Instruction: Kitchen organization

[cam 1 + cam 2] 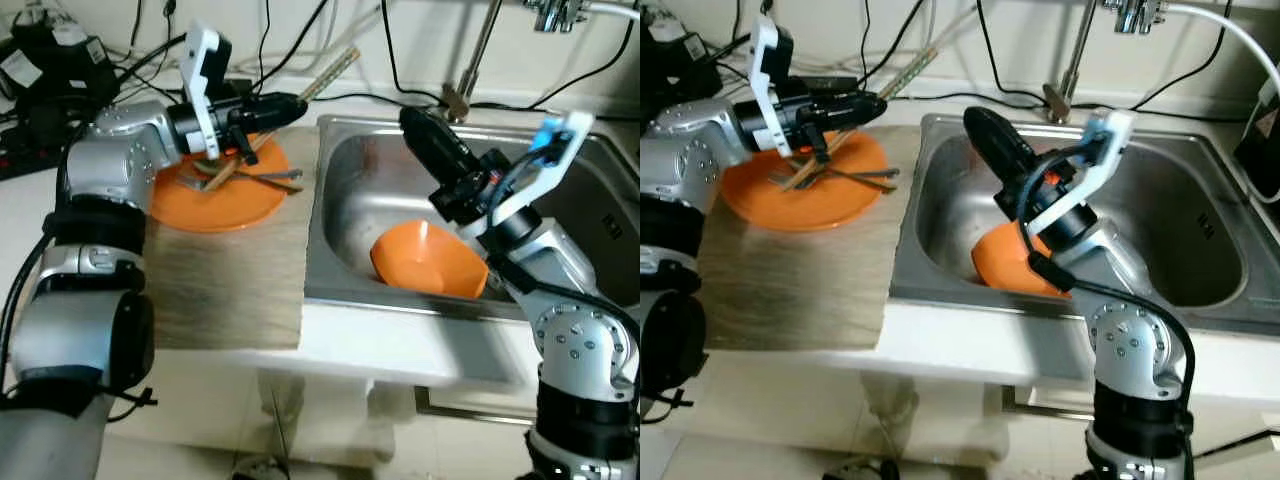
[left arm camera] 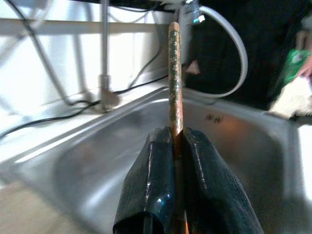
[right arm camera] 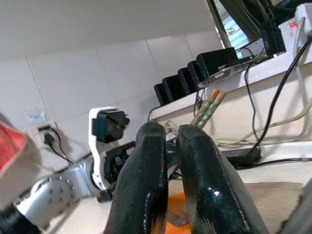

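My left gripper hovers over the orange plate and is shut on a pair of patterned chopsticks, which stick out past the fingers toward the sink. The left wrist view has the chopsticks pinched between the black fingers. A fork and other utensils lie on the plate. Above the sink, my right gripper is shut with nothing in it, raised over an orange bowl that lies tilted in the basin.
A wooden board covers the counter under the plate, left of the sink. The faucet stands behind the basin. Black cables and chargers crowd the back of the counter.
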Motion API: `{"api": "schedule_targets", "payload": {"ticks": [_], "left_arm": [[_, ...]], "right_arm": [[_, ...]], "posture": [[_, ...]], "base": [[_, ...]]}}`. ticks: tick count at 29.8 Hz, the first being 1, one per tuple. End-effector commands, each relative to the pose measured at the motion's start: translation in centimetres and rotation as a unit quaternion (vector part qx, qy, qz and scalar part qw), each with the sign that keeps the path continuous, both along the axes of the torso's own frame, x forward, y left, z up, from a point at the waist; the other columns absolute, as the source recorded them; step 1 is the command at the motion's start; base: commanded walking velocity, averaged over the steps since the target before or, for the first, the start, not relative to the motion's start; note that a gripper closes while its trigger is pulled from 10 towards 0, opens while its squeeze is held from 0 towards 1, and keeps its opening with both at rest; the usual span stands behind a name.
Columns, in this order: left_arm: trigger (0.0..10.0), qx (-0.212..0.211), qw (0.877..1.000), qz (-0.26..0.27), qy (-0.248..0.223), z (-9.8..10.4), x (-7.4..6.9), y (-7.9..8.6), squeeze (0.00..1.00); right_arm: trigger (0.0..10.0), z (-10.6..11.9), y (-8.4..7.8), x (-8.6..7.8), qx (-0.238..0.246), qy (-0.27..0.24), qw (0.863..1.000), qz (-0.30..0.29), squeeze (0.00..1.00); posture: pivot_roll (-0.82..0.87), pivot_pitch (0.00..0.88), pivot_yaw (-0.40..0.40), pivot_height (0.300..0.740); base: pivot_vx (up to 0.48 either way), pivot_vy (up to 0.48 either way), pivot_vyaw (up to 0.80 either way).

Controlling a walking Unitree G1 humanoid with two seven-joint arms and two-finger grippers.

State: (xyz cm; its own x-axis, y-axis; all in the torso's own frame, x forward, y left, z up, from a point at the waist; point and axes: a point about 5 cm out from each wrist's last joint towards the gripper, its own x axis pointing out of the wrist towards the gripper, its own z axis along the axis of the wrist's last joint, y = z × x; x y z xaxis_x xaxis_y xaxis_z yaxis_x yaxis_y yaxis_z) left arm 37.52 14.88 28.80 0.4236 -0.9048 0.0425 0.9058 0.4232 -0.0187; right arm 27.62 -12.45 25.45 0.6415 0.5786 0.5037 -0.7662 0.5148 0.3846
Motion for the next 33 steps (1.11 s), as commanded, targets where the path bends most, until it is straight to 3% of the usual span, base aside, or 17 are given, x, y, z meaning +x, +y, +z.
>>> {"api": "schedule_targets", "payload": {"ticks": [1, 6, 11, 14, 21, 22, 23, 24, 33], "left_arm": [[0.0, -0.021, 1.000, -0.019, -0.005, 1.1, -0.9, -0.9, 0.00], [0.0, -0.013, 0.995, -0.094, -0.007, 0.7, -3.5, -3.4, 0.00], [0.0, 0.005, 0.993, -0.122, -0.002, 0.2, -4.8, -4.1, 0.00], [0.0, 0.003, 0.994, -0.112, 0.014, -0.2, -5.3, -4.2, 0.00], [0.0, -0.005, 0.989, -0.144, 0.020, 0.1, -6.7, -4.4, 0.00], [0.0, -0.007, 0.989, -0.145, 0.021, 0.1, -6.9, -4.4, 0.00], [0.0, -0.007, 0.989, -0.145, 0.021, 0.1, -6.9, -4.4, 0.00], [0.0, -0.007, 0.990, -0.140, 0.022, 0.2, -7.0, -4.3, 0.00], [0.0, -0.006, 0.989, -0.143, 0.029, 0.2, -7.4, -4.1, 0.00]], "right_arm": [[10.0, 0.6, 0.3, -0.2, 0.018, 0.002, 1.000, 0.007, 1.00], [10.0, 0.4, 0.0, 0.5, 0.013, 0.028, 0.999, -0.018, 1.00], [10.0, 0.8, -0.1, 0.4, 0.023, 0.020, 0.999, -0.011, 1.00], [10.0, 1.7, 0.2, -0.3, 0.027, -0.002, 0.999, 0.023, 1.00], [10.0, 1.4, 0.6, -0.3, 0.014, 0.006, 0.999, 0.033, 1.00], [10.0, 1.3, 0.6, -0.3, 0.013, 0.010, 0.999, 0.036, 0.82], [10.0, 1.3, 0.6, -0.3, 0.013, 0.010, 0.999, 0.036, 0.82], [0.0, 1.2, 0.6, -0.3, 0.020, 0.016, 0.999, 0.044, 0.00], [0.0, 1.3, 0.6, -0.4, 0.041, 0.017, 0.997, 0.066, 0.00]], "posture": [[-0.02, 0.010, 0.007, 0.740], [-0.02, 0.013, 0.014, 0.740], [-0.02, 0.014, 0.013, 0.740], [-0.01, 0.013, 0.011, 0.740], [-0.01, 0.011, 0.005, 0.740], [-0.01, 0.012, 0.005, 0.740], [-0.01, 0.012, 0.005, 0.740], [-0.01, 0.012, 0.002, 0.740], [-0.01, 0.012, 0.003, 0.740]], "base": [[0.000, 0.000, 0.00], [0.000, 0.000, 0.00], [0.000, 0.000, 0.00], [0.000, 0.000, 0.00], [0.000, 0.000, 0.00], [0.000, 0.000, 0.00], [0.000, 0.000, 0.00], [0.000, 0.000, 0.00], [0.000, 0.000, 0.00]]}}
